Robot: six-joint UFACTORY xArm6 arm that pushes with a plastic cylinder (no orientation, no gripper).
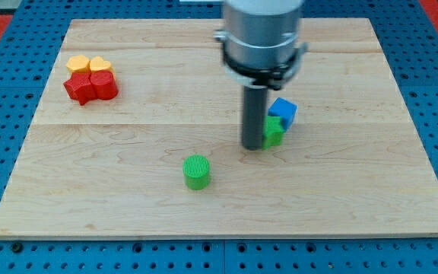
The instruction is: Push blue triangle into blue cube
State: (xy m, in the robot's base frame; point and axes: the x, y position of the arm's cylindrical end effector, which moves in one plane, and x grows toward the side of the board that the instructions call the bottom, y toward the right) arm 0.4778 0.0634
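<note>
Pale wooden counter (128,152) on blue pegboard carries everything. My tip (252,147) touches a small green block (274,132), just left of it; no fingers exist. Blue cube (283,111) sits just above that green block. Blue triangle is hidden, so its heading is unreadable.

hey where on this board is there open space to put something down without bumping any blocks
The view's bottom left, below the red blocks and yellow blocks, left of the green cylinder, is bare. So is the right side, beyond the blue cube. It is crowded where my tip meets the small green block.
</note>
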